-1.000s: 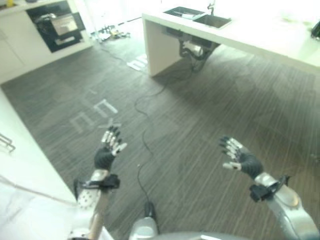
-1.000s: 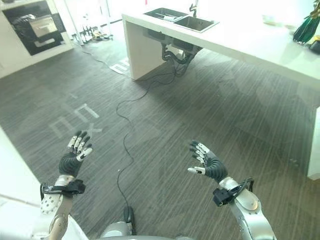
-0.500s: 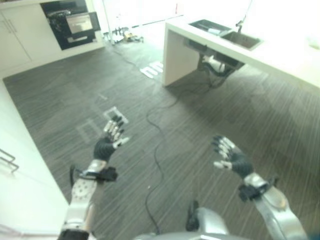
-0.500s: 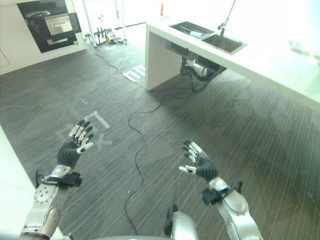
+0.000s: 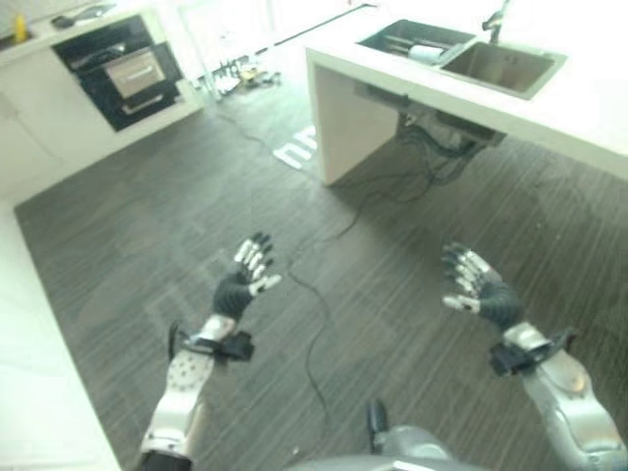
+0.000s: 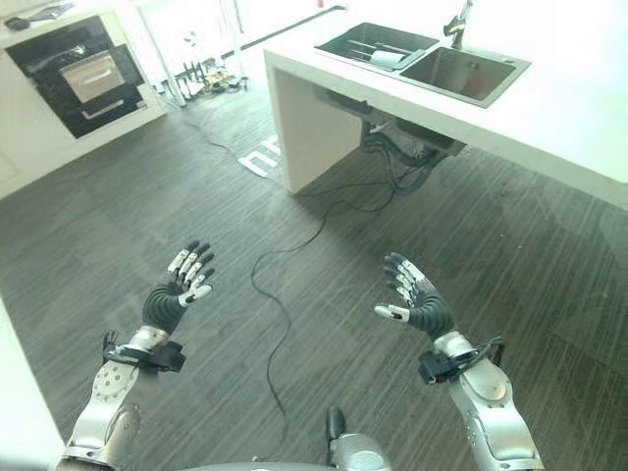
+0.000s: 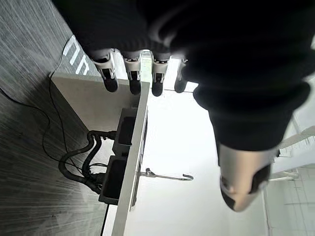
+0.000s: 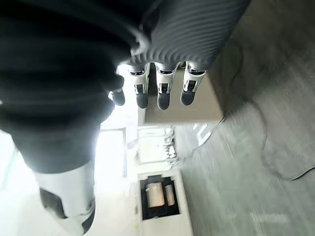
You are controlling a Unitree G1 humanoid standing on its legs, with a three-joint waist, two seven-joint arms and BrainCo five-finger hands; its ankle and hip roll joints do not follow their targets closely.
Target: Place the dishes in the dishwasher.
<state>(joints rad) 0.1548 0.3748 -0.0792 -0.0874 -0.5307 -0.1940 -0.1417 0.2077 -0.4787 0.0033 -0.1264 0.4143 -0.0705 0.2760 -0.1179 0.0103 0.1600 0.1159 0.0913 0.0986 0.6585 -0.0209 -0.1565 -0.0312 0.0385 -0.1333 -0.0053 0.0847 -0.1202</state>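
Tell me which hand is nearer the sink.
Right. The right hand hangs open over the floor well short of the sink; the left hand, also open, is farther off to the side.

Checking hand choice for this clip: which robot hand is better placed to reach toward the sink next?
Probably the right robot hand: it is open, empty and on the side of the sink. The left robot hand, also open and empty, hangs farther away over bare floor.
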